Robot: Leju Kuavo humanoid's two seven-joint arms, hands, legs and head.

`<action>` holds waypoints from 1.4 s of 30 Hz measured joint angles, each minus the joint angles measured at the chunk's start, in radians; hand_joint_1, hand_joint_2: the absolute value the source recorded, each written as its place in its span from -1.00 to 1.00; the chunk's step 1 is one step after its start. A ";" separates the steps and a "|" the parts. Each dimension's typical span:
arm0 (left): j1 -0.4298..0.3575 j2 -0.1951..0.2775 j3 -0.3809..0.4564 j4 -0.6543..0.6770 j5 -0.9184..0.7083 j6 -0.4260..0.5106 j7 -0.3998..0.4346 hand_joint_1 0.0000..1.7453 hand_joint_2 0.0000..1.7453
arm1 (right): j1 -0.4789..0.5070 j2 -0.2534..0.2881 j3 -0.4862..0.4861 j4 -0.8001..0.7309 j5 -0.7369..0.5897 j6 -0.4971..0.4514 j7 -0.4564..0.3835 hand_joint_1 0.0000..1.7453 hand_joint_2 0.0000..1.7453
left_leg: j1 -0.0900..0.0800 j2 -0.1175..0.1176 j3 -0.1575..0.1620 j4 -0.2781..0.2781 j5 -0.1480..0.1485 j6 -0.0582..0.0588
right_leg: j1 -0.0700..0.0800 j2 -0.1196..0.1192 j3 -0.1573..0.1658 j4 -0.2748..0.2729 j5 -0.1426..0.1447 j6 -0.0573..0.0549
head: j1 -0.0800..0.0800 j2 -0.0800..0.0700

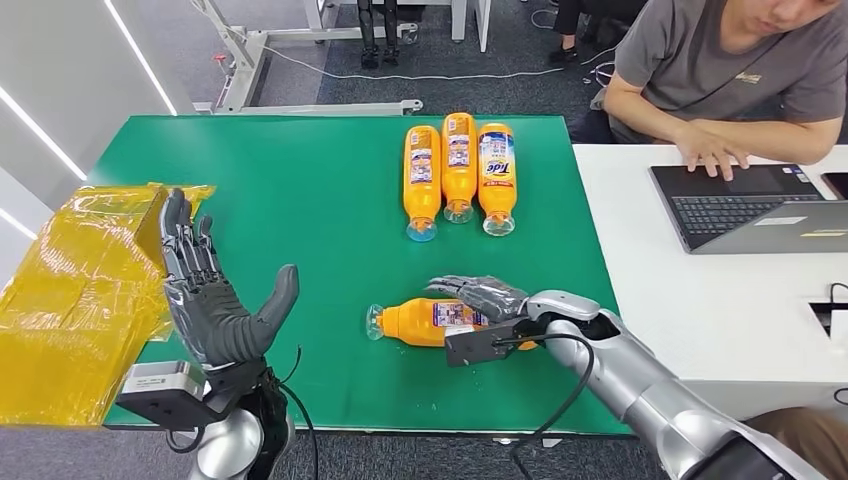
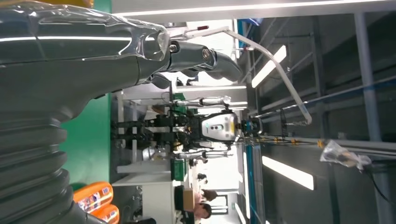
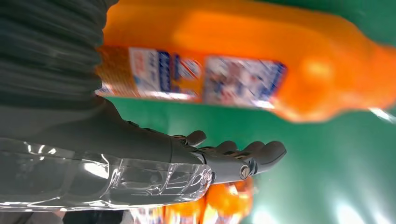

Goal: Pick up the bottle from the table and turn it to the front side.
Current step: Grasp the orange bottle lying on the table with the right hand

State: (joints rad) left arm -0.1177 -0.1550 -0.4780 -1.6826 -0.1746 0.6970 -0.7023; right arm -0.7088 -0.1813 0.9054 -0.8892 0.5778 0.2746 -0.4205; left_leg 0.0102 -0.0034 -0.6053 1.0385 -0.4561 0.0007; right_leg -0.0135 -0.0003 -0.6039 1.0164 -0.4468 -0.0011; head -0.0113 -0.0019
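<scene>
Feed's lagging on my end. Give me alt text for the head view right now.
The right robot hand lies over an orange bottle on its side on the green table, cap pointing left. The left robot hand is raised with fingers spread, holding nothing. Three more orange bottles lie in a row farther back; a person types on a laptop.
</scene>
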 joint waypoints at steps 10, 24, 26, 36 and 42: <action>-0.021 0.014 -0.022 0.017 0.007 0.000 0.000 -1.00 1.00 | -0.039 -0.017 0.051 0.102 -0.002 0.030 -0.013 -1.00 1.00 | 0.000 0.000 0.000 0.000 0.000 0.000 | 0.000 0.001 0.000 0.000 0.000 0.000 | 0.000 0.000; -0.036 0.016 -0.043 0.042 0.019 0.000 0.000 -1.00 1.00 | -0.059 -0.062 0.105 0.146 0.027 -0.006 0.040 -0.86 1.00 | 0.000 0.000 0.001 0.001 0.000 0.000 | 0.000 0.000 0.001 -0.001 0.000 0.001 | 0.000 0.000; -0.037 0.016 -0.043 0.044 0.020 0.000 0.000 -1.00 1.00 | -0.059 -0.067 0.110 0.150 0.035 -0.020 0.056 0.14 1.00 | 0.000 0.000 0.001 0.001 0.000 0.000 | 0.000 0.001 0.002 -0.001 0.000 0.001 | 0.000 0.000; -0.037 0.018 -0.051 0.059 0.024 0.000 0.000 -1.00 1.00 | -0.036 -0.077 0.126 0.157 0.056 -0.196 0.087 1.00 1.00 | 0.000 0.001 0.001 0.002 0.001 0.002 | 0.000 0.001 0.003 -0.001 0.001 0.003 | 0.000 0.000; -0.028 0.021 -0.056 0.062 0.018 0.000 0.000 -1.00 1.00 | 0.069 -0.071 0.069 0.084 0.004 -0.479 0.078 1.00 1.00 | 0.000 0.000 0.000 0.002 0.001 0.002 | 0.000 0.000 0.003 -0.001 0.001 0.003 | 0.000 0.000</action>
State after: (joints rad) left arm -0.1455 -0.1344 -0.5336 -1.6201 -0.1571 0.6971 -0.7023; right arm -0.6402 -0.2519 0.9741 -0.8056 0.5815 -0.2045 -0.3425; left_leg 0.0105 -0.0034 -0.6051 1.0401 -0.4554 0.0023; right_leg -0.0132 0.0001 -0.6011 1.0152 -0.4455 0.0016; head -0.0113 -0.0019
